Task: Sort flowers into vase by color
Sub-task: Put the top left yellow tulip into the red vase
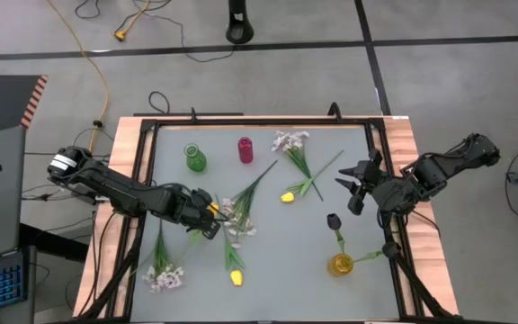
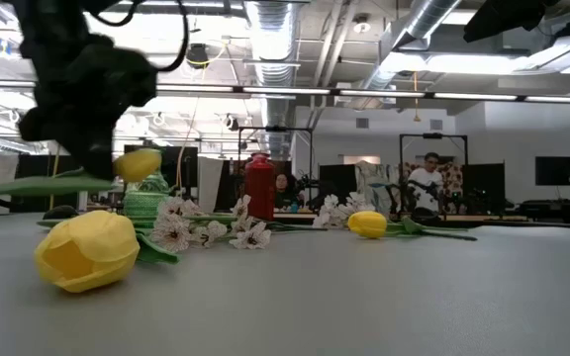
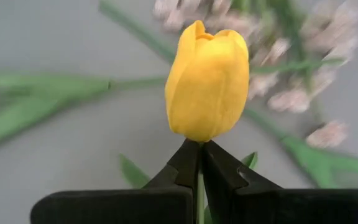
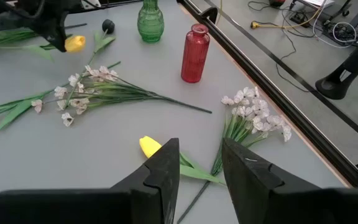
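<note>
My left gripper (image 1: 210,214) is left of the table's middle, shut on a yellow tulip (image 3: 207,79) that shows raised in the low view (image 2: 138,163). My right gripper (image 4: 201,163) hangs open over the table's right side (image 1: 358,184), holding nothing. Flat on the table lie another yellow tulip (image 1: 288,195) at the middle, a third (image 2: 87,249) near the front edge, and sprays of white blossoms (image 1: 236,218), (image 1: 290,141), (image 1: 163,277). At the far side stand a green vase (image 1: 194,158) and a red vase (image 1: 245,149). A yellow vase (image 1: 341,264) stands near right, with a dark tulip (image 1: 333,220) above it. My left gripper pinches the tulip's green stem (image 3: 199,186) between its two fingertips, just below the yellow head. The fingers slant down from above and from the table's left, lying across the stem. The head is lifted clear, and the stem with its leaf (image 2: 28,186) runs about level above the table.
A black frame (image 1: 259,121) edges the grey table top. The white spray (image 4: 92,90) and its long stem lie right beside my left gripper. Open grey surface shows between the middle tulip and the front edge. People and equipment show in the room beyond the table.
</note>
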Controlling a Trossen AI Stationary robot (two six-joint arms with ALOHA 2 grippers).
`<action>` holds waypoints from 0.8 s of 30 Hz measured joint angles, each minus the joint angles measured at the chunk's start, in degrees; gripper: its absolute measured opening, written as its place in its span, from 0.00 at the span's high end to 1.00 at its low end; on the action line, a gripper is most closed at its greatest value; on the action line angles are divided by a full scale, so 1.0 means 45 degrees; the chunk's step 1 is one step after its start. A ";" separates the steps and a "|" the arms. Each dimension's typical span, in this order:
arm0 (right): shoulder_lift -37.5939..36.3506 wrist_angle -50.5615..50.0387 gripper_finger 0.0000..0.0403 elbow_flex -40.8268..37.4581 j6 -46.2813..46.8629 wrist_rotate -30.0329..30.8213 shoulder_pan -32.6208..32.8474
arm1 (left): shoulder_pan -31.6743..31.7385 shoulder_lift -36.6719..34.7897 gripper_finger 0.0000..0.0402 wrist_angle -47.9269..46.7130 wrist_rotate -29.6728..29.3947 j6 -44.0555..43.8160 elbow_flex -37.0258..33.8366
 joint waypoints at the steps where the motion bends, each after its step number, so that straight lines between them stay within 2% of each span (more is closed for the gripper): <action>1: 0.0000 -0.0001 0.64 0.0000 0.0000 0.0001 0.0000 | 0.0073 -0.0049 1.00 -0.0050 -0.0094 0.0269 0.0145; 11: 0.0000 0.0006 0.64 0.0000 0.0000 0.0002 0.0000 | 0.1281 -0.0735 1.00 0.0834 -0.2416 0.3981 0.1926; 14: 0.0000 0.0002 0.64 0.0000 0.0000 0.0002 0.0000 | 0.1810 -0.1028 1.00 0.2268 -0.3009 0.5847 0.2204; 18: 0.0000 0.0005 0.64 0.0000 0.0000 0.0005 0.0000 | 0.2808 -0.1383 1.00 0.5288 -0.3156 0.8867 0.2263; 24: 0.0000 0.0002 0.64 0.0000 0.0000 0.0002 0.0000 | 0.4621 -0.1490 1.00 0.9588 -0.2082 1.2448 0.2268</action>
